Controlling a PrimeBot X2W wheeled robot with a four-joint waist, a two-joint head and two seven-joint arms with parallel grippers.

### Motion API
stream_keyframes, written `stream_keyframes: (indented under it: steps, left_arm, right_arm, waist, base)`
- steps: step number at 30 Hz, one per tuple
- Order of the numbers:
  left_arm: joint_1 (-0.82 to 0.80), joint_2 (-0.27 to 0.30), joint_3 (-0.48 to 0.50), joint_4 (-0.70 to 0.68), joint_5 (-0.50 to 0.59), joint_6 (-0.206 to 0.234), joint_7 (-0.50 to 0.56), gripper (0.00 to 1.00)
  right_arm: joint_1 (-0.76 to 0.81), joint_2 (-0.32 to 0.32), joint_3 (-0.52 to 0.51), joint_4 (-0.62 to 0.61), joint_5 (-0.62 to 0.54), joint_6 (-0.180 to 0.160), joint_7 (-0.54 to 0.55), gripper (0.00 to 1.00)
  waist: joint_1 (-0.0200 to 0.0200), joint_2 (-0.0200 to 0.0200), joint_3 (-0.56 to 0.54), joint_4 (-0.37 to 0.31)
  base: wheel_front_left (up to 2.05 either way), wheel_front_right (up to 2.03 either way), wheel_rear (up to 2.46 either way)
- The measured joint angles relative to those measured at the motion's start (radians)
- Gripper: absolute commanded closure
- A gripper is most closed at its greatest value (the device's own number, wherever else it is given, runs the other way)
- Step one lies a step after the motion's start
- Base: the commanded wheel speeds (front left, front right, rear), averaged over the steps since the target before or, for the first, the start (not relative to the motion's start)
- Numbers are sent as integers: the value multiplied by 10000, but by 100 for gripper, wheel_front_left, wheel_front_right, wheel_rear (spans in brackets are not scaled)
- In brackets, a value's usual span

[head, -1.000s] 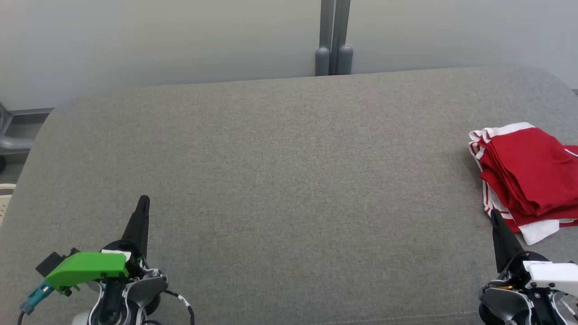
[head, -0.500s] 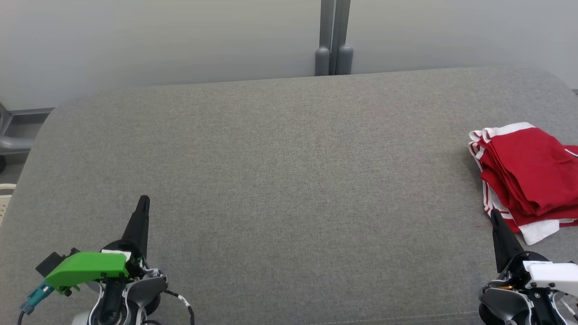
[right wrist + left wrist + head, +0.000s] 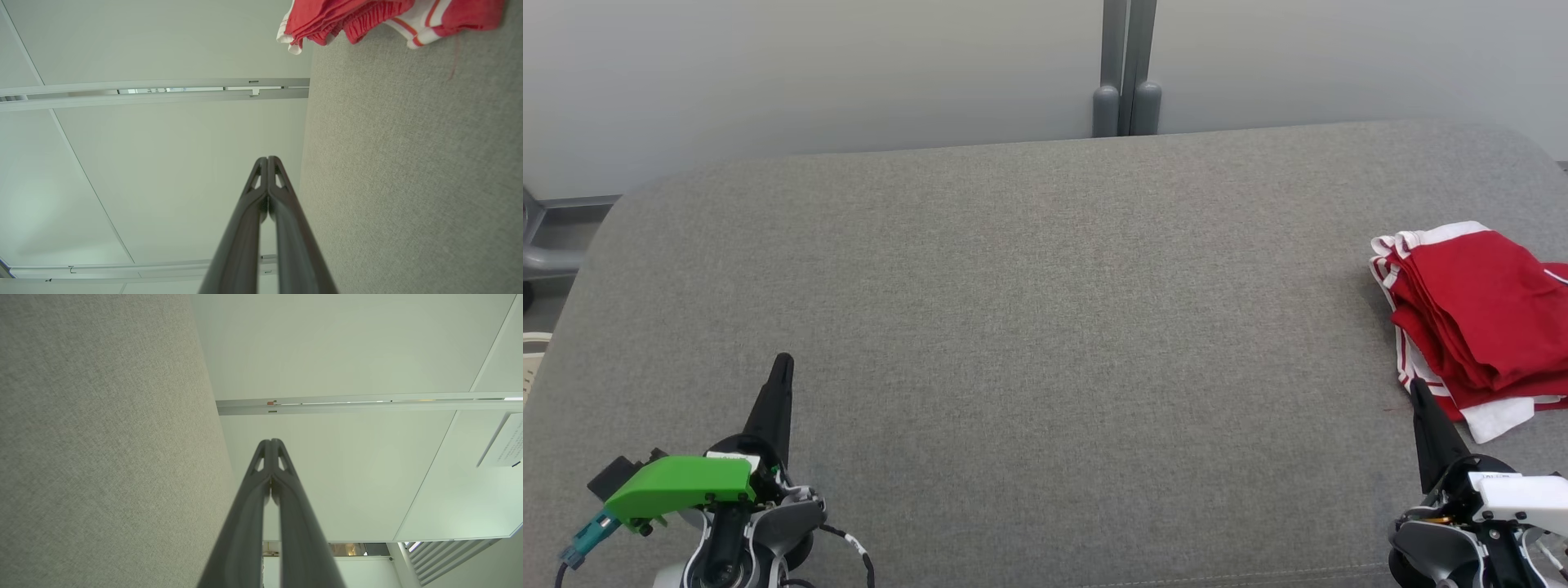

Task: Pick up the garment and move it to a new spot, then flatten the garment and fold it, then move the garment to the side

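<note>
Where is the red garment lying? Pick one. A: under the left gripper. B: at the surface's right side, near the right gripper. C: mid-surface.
B: the red garment lies in a folded pile at the right side of the grey surface, close beyond the right gripper.

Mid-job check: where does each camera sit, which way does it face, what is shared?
Head view: on the head, facing forward and down at the grey cushion; left pincer lower left, right pincer lower right.
Left wrist view: on that wrist, along its shut pincer, past cushion to wall.
Right wrist view: on that wrist, along its shut pincer; red garment at top.
Shared: head and right wrist views show the garment.
</note>
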Motion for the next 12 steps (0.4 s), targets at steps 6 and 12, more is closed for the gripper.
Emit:
stream_keyframes:
  steps: [6,12]
  left_arm:
    - [-1,0,0,0,0,0,0,100]
    - [-1,0,0,0,0,0,-2,100]
  right_arm:
    - [0,0,0,0,0,0,0,100]
    - [0,0,0,0,0,0,2,100]
  waist:
    - [0,0,0,0]
    - [0,0,0,0]
  base:
    - [0,0,0]
    - [0,0,0]
